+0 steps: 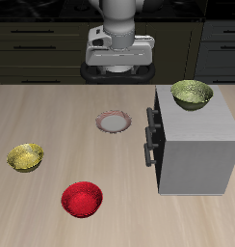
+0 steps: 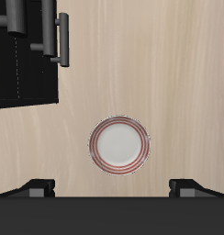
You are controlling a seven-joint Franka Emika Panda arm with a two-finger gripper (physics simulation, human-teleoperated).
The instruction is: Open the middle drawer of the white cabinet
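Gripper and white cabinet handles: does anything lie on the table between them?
Only the small plate lies below the gripper; between it and the white cabinet the wrist view shows bare wood.

No text, label, brand, number or sign can be read in either view; the white cabinet [image 1: 196, 145], the bowls and the plate [image 2: 118, 144] all show surfaces without writing
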